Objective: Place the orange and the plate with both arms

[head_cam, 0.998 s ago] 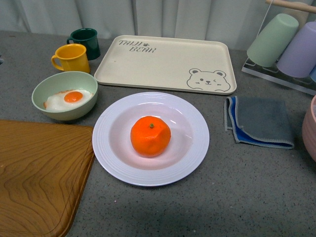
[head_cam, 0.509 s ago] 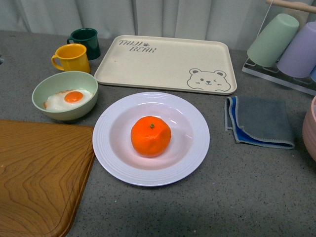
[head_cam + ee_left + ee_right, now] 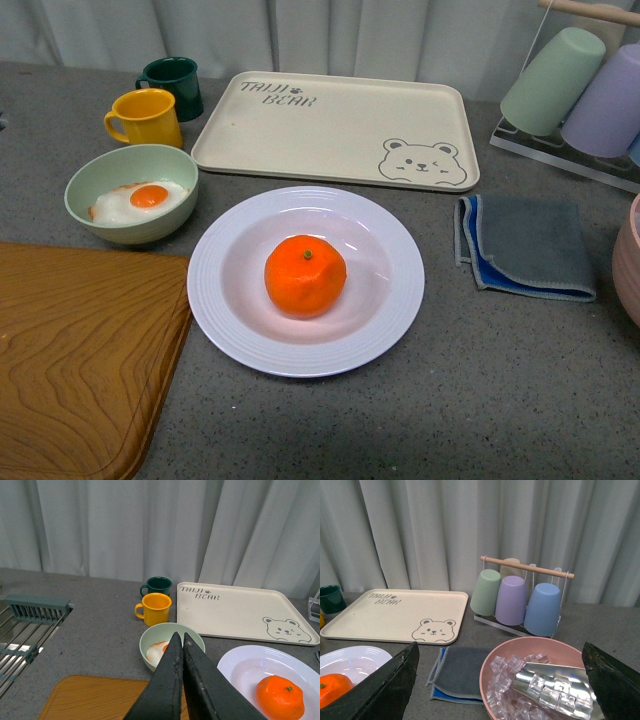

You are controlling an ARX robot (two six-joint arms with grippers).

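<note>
Orange (image 3: pixel 305 275): round, bright, dimpled skin, small green stem dimple on top. It sits in the middle of the plate (image 3: pixel 215 290), touching the well. Plate is glossy white, round and deep, with a wide rim of concentric ridges, centre of the counter (image 3: pixel 500 390), near side.

Left claw (image 3: pixel 179 636): black fingers pressed together, nothing between them, up above the counter. Right claw (image 3: pixel 500 647): fingers spread wide, empty, also up off the surface. Neither shows in the front view.

Around the plate:
- left, just beside it: pale green matte bowl (image 3: pixel 130 232) with a fried egg (image 3: pixel 140 200) in it
- far left: yellow mug (image 3: pixel 146 117), dark green mug (image 3: pixel 172 87) behind it
- far side: beige rectangular tray (image 3: pixel 330 130), rounded corners, bear print and lettering
- near left: wooden board (image 3: pixel 80 360), strong grain, rounded corner
- right: folded grey cloth (image 3: pixel 528 247) with blue edging
- far right: upside-down pastel cups (image 3: pixel 552 80) on a rack with a wooden bar
- right edge: pink bowl (image 3: pixel 492 680) of ice cubes with a shiny metal scoop (image 3: pixel 545 680)

Counter is grey, speckled and stone-like. Pleated pale curtain (image 3: pixel 350 35) runs behind it. Left wrist view shows a grey wire rack (image 3: pixel 30 625) over a sink at far left.
</note>
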